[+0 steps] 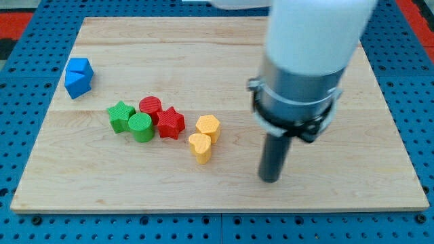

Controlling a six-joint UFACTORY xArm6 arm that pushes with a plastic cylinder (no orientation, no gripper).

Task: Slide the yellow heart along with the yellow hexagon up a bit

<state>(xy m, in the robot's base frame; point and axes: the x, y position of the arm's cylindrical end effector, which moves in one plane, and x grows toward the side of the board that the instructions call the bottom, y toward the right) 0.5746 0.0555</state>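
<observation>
The yellow heart (200, 148) lies on the wooden board just below the yellow hexagon (208, 127), the two touching near the board's middle. My tip (270, 179) is moving low over the board to the right of and slightly below the heart, well apart from both yellow blocks. The arm's large white and grey body hangs above it and hides part of the board's upper right.
A red star (171, 123), red cylinder (150, 107), green cylinder (141, 127) and green star (121, 116) cluster left of the yellow blocks. A blue block (79, 76) sits at the upper left. The wooden board (102, 183) lies on a blue perforated surface.
</observation>
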